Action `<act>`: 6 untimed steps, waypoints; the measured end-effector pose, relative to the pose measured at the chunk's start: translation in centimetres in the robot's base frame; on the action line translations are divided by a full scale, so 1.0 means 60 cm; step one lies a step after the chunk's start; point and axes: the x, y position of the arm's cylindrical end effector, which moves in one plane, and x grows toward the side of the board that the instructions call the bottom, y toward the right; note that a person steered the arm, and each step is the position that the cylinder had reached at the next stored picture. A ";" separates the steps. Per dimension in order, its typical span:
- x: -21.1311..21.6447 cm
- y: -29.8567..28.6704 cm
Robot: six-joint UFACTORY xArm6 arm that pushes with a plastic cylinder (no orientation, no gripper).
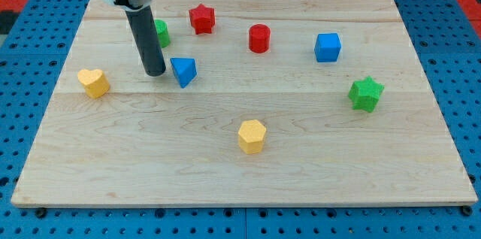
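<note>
Resting on the board, my tip stood just left of the blue triangle, close beside it; whether they touched I could not tell. No claw existed to open or close, only the bare rod. A green block, partly hidden behind the rod, sat above. The yellow heart lay to the left. Judging by looks, the blocks seemed light, stiff and easily slid; flat faces would take a push best.
</note>
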 end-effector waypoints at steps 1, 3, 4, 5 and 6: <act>0.011 0.067; 0.043 0.187; 0.042 0.230; 0.042 0.273; 0.047 0.324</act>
